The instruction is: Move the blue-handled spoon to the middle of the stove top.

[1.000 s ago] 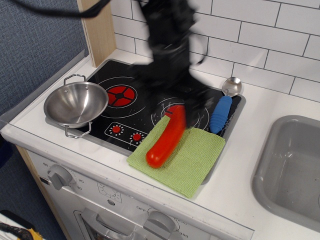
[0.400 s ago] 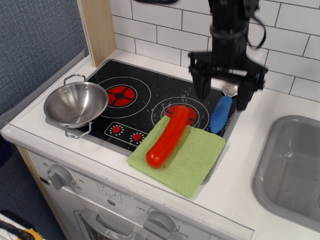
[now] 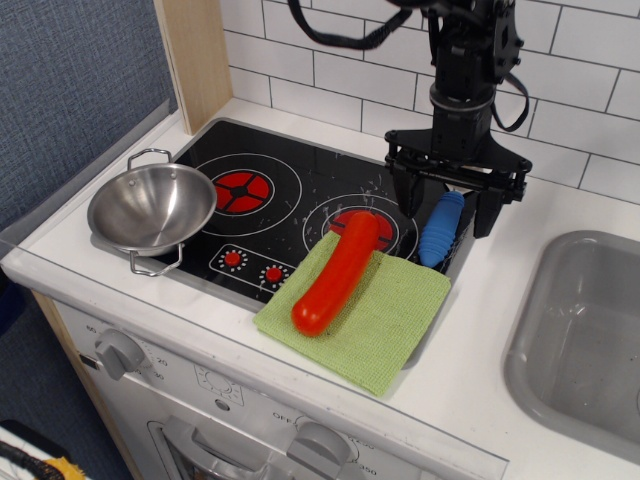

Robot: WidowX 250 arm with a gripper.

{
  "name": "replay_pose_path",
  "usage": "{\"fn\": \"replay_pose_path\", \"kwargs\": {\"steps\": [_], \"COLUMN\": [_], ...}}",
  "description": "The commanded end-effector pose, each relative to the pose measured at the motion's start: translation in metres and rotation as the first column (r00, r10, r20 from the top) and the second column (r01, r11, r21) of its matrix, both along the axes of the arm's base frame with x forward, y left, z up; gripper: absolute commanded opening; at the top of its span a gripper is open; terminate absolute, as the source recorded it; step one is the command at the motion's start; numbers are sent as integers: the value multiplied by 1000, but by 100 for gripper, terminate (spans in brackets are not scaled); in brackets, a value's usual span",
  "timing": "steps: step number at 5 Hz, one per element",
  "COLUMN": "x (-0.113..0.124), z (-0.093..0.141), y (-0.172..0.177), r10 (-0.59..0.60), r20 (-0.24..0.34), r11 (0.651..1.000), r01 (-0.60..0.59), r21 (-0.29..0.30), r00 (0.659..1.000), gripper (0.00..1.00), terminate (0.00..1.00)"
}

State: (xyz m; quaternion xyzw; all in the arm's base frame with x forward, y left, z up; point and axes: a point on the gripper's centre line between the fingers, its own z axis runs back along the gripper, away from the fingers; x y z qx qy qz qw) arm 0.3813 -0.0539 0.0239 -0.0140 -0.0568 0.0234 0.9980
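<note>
One spoon, two red burners

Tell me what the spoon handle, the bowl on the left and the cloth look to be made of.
The blue-handled spoon: its handle looks like matte plastic or rubber, ribbed and without glare. The bowl: polished metal, probably steel, with mirror-like reflections and wire handles. The green cloth: woven fabric, possibly microfibre, with a fine, dull texture.
</note>
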Motion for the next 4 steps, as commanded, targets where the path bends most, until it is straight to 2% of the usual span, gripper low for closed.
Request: {"fn": "replay_pose_path", "kwargs": {"steps": [1,2,3,4], "x": [10,9,8,21], "z": [3,5,10,47], "y": [-5,-7,-10,-16], "r10": [-16,-30,-43,-35], "r20": [26,30,32,115], "r11": [1000,999,998,999], "r01": [16,29,42,40], "r21": [18,35,41,-36], "r00": [1000,999,999,993], "gripper": [100,0,0,0], "terminate": [0,0,0,0]}}
